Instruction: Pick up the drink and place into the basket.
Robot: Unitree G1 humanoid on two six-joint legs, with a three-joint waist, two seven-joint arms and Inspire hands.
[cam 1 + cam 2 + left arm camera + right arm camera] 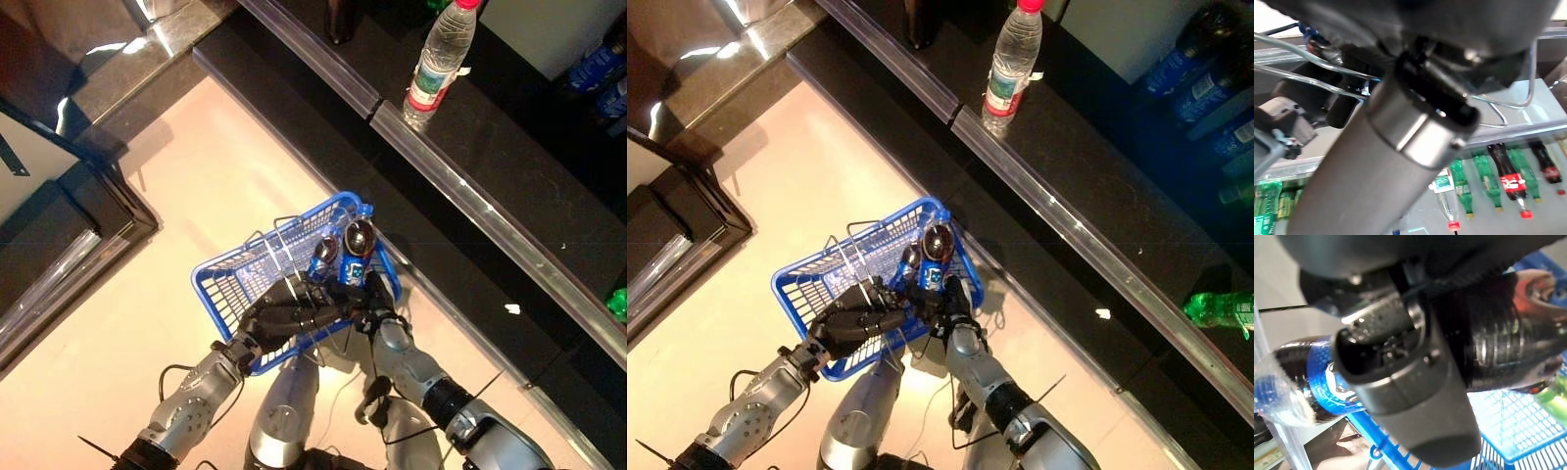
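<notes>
Over the basket [220, 284], right robot hand [367, 311] grips drink [355, 253] (left [284, 313] clasps handle).

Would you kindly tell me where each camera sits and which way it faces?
Left eye: head, looking down at basket, both hands, water bottle on a shelf.
Right eye: same scene, slightly offset.
Left wrist: along left hand holding the wire handle.
Right wrist: along right hand gripping the cola.
All but the left wrist show the basket.

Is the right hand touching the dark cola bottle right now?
Touching. In the right wrist view the right hand is wrapped round the dark cola bottle, over the blue basket.
</notes>
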